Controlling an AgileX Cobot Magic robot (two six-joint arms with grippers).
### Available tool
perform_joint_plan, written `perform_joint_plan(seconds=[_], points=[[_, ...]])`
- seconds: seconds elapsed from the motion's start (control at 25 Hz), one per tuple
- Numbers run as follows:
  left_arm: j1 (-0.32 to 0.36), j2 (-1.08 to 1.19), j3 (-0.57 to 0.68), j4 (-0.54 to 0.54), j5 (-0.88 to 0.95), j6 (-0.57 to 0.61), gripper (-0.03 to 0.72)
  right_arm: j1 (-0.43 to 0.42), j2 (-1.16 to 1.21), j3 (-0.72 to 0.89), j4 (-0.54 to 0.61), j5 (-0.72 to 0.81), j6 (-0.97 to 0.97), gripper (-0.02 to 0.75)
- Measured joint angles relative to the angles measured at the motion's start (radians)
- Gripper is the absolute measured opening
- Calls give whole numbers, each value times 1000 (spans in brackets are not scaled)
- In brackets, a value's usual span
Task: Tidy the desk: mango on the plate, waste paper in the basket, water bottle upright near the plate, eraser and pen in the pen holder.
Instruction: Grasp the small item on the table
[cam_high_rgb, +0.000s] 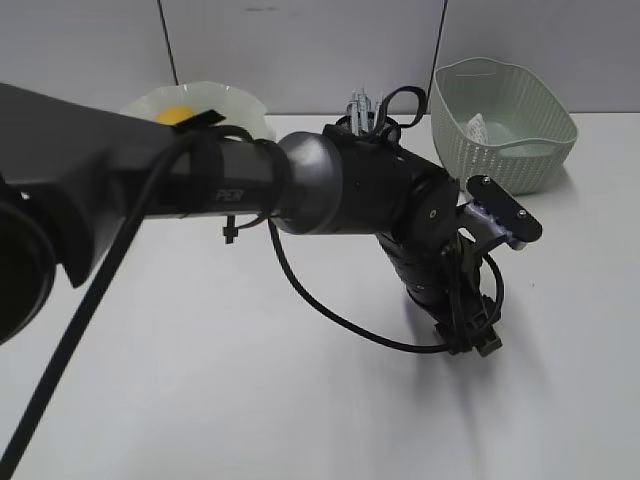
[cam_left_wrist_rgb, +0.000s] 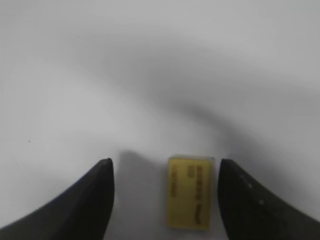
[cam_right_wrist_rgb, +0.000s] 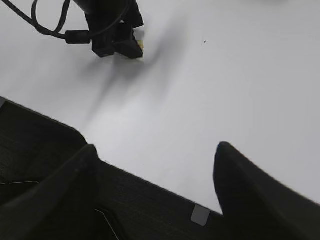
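- While the left arm stretched across the desk from the left of the exterior view, its left gripper pointed down at the tabletop, right of centre.
- In the left wrist view the jaws were spread, with the eraser, a small yellow block with dark print, lying flat on the white surface between the two fingers; it sat nearer the finger on the right of that view, and I could not tell whether it touched it.
- The right gripper hung above bare desk with its jaws wide apart and nothing between them; its camera caught the left gripper's tip and a sliver of the yellow eraser at the top.
- The mango lay in the plate at the back left, partly hidden by the arm.
- The basket stood at the back right with the waste paper inside it.
- The pen holder was mostly hidden behind the arm between plate and basket, a few items poking above it.
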Motion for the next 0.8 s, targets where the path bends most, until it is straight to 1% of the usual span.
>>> perform_joint_plan(seconds=[0.2,0.28,0.32,0.4,0.48,0.52,0.68,0.8], points=[[-8,26,-7,9,-4,0,486,0,0,0,0,0,0,559],[-8,29,-8,8,-7,0,461,0,0,0,0,0,0,559],[-8,29,-8,8,-8,0,430,0,0,0,0,0,0,559],[-9,31,-11,8,-8,0,339,0,0,0,0,0,0,561],[-10,31,-13,8,-2,0,213,0,0,0,0,0,0,560],[-10,31,-13,8,1,0,196,0,0,0,0,0,0,560],[-11,26,-14,18,14,0,197,0,0,0,0,0,0,560],[-11,5,-11,65,57,1,197,0,0,0,0,0,0,560]])
